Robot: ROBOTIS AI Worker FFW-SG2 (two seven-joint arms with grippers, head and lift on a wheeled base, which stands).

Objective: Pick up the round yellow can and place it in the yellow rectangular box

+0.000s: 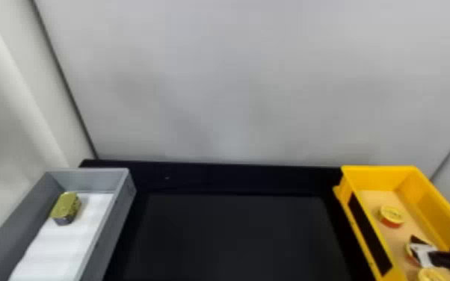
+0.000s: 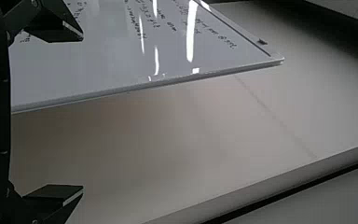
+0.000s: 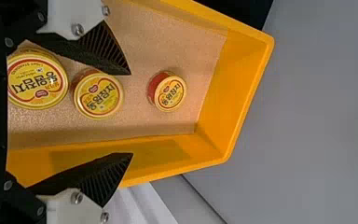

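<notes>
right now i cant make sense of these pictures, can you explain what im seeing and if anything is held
This is a two-armed robot. One picture looks forward and down from its head; the others come from its left and right wrists. On the black table, the grey box at left contains a gold can; the yellow box at right contains three round cans. The right gripper is open over the yellow box, and the left gripper is open too. Neither holds anything.
</notes>
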